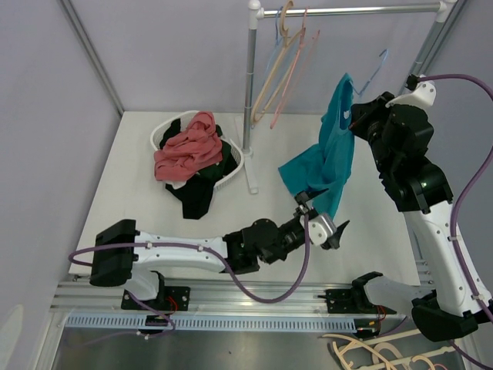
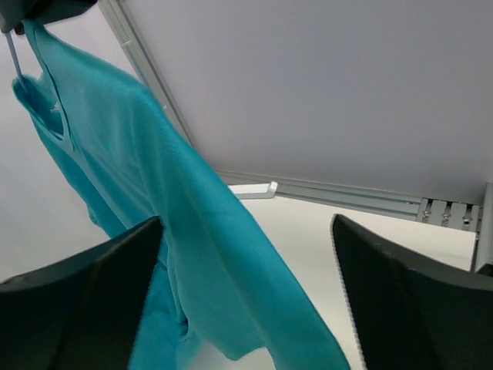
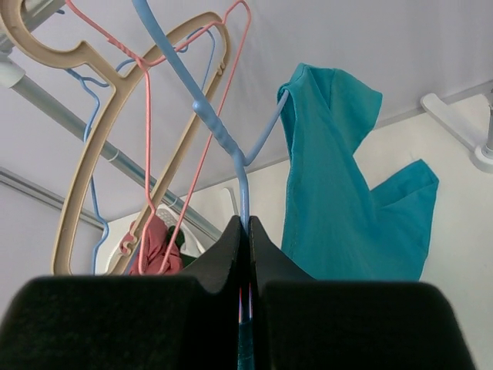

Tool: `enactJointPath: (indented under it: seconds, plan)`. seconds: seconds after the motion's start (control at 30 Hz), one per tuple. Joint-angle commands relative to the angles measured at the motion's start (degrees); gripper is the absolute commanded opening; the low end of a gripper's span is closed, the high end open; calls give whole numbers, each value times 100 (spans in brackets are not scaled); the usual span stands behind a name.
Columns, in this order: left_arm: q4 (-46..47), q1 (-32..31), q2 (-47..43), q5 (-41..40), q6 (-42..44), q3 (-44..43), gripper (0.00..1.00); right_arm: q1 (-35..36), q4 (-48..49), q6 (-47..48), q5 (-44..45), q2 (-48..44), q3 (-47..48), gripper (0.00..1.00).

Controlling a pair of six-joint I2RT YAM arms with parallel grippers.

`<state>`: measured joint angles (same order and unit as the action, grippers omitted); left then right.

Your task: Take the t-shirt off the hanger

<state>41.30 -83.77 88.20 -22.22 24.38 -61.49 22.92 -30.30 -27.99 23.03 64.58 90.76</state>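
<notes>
- The right gripper (image 1: 356,116) is pinched fully closed on one shoulder arm of the one blue hanger (image 3: 223,139). It holds that hanger high, with the hook rising above its fingers.
- The left gripper (image 1: 323,216) stands spread wide and holds nothing. The shirt's lower edge hangs between its two black fingers (image 2: 92,308), though I cannot tell whether it touches them.
- One white table (image 1: 139,193) lies under both grippers.
- One metal rack (image 1: 250,77) stands to the left of the right gripper, with its rail passing above.
- One teal t-shirt (image 1: 335,146) is still on the held hanger. It droops from just beside the right gripper down to the left one.
- One white basket (image 1: 166,127) sits well off to the left of both grippers. It holds one red cloth (image 1: 189,150) and one black cloth (image 1: 196,196) that spills over its rim.
- On the rail are one broad beige hanger (image 3: 77,154), some pink wire hangers (image 3: 146,116) whose number is unclear, and a second thin blue hanger (image 3: 83,100). They are all near the right gripper's upper left.
</notes>
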Motion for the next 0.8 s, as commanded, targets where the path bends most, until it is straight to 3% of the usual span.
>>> enactJointPath:
  seconds: [0.0, 0.03, 0.07, 0.1, 0.13, 0.33, 0.47, 0.77]
  plan:
    - [-560, 360, 57, 329, -853, -451, 89, 90, 517, 39, 167, -156, 73, 0]
    - [-736, 431, 39, 471, -969, -521, 79, 90, 543, 65, 184, -156, 65, 0]
    - [-998, 536, 30, 534, -1092, -574, 60, 90, 552, 83, 193, -130, 73, 0]
    - [-1123, 572, 22, 613, -1180, -609, 20, 99, 569, 100, 193, -112, 117, 0]
    - [-1237, 572, 39, 613, -1181, -644, 4, 99, 552, 118, 185, -77, 143, 0]
    - [-1511, 169, -66, 324, -936, -768, 1, 90, 745, 214, 202, 186, 205, 0]
    - [-993, -612, -250, -177, -619, -504, 1, 73, 930, 469, 369, 555, 406, 0]
    - [-668, -1160, -409, -450, -1242, 462, 1, -376, 957, 681, 53, 1223, 1224, 0]
